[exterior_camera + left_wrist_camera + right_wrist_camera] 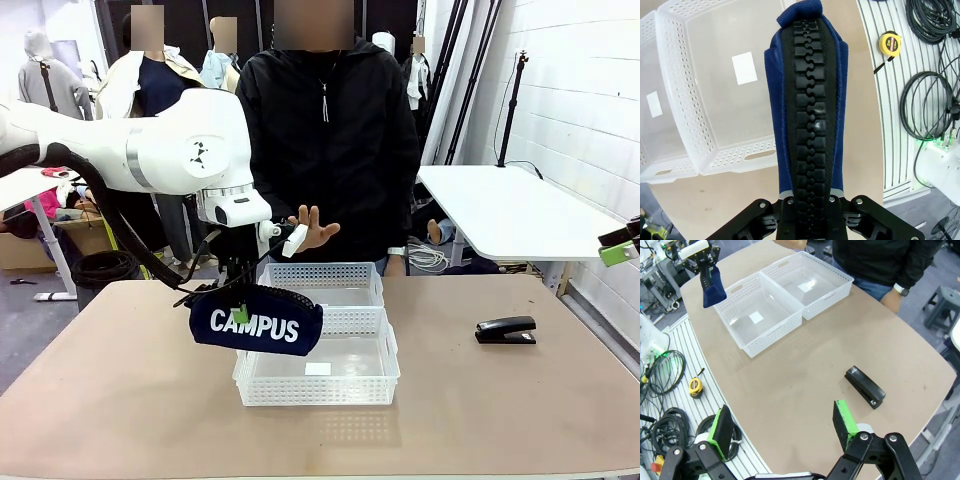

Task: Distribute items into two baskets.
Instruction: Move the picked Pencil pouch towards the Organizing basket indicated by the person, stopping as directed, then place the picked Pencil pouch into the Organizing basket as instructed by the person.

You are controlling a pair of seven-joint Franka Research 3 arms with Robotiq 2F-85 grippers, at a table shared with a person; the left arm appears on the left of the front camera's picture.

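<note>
The left gripper [240, 305] is clenching the navy CAMPUS pouch [257, 322], dangling it just beside the near basket [320, 393], likely lining up a drop; that basket and the far basket [340, 271] touching it are sitting empty; the black stapler [505, 329] is lying well apart on the table [120, 400]; the right gripper [782, 422] is hovering, fingers spread, holding nothing.

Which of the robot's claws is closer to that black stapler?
The right. The right gripper hangs open on the stapler's side of the table. The left gripper, shut on the CAMPUS pouch, hangs at the baskets' left edge, farther off.
</note>
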